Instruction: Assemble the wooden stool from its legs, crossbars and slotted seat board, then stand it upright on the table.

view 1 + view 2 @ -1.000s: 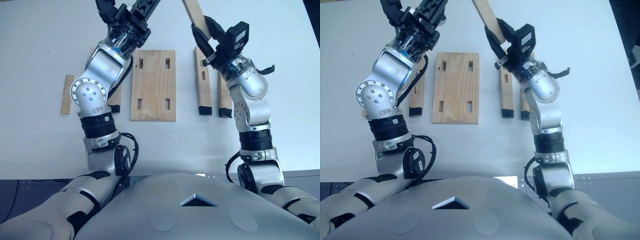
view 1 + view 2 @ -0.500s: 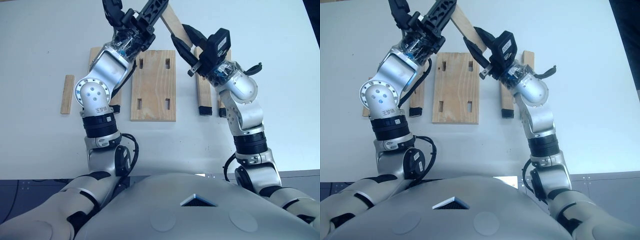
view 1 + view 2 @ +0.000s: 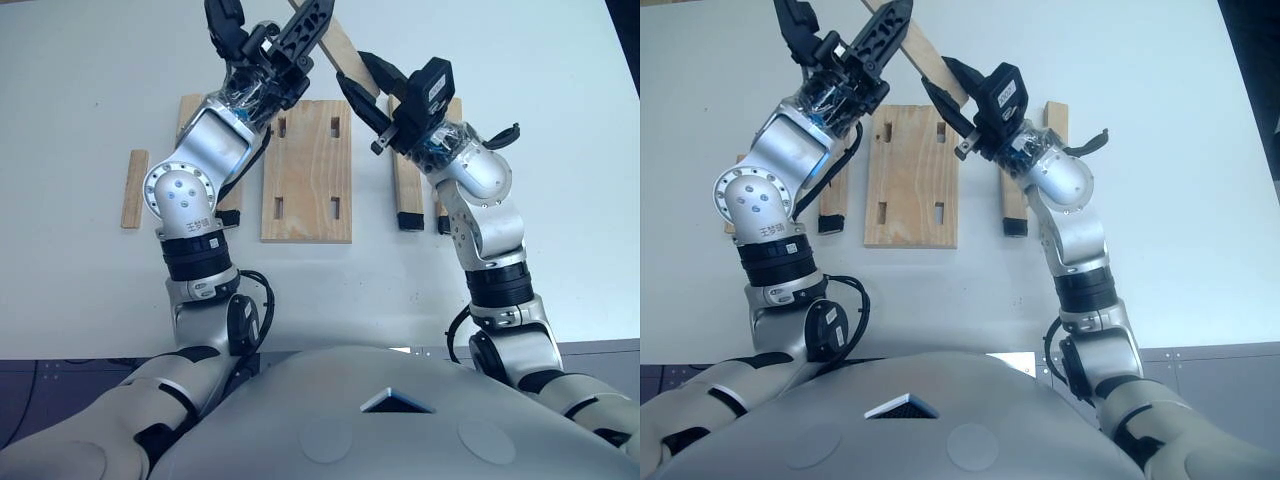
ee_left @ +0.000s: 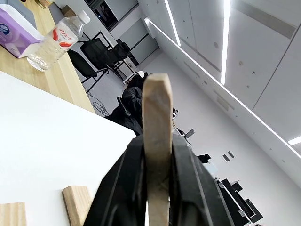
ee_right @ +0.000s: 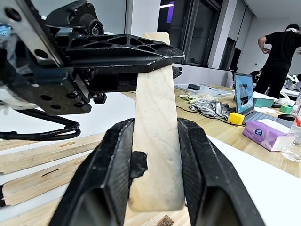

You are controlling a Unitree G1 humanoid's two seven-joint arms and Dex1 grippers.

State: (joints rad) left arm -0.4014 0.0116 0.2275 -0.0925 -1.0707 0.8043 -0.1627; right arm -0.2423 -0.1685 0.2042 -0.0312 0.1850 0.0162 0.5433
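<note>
The right tool [image 3: 352, 68] is pinching the lower part of a wooden crossbar [image 3: 343, 48], its two fingers pressed on the crossbar's opposite faces. A second ago it held this crossbar up and off to the right, apart from the other arm. Since then it has swung in over the far edge of the seat board [image 3: 306, 170]. The left tool [image 3: 310, 25] has meanwhile come onto the crossbar's upper end and is now pressed together on it, as its wrist view shows [image 4: 157, 141]. Over the last half second the pair has barely shifted.

The crossbar is thus held in the air by both tools, slanting above the board and touching nothing on the worktop [image 3: 80, 100]. I judge this to be a handover or a two-handed regrip, meant to turn the crossbar before it goes to a slot.

The seat board lies flat with its slots unfilled. Two legs [image 3: 405, 180] lie just right of it, and a short crossbar [image 3: 133, 188] lies well off to the left. Assembly looks barely begun.
</note>
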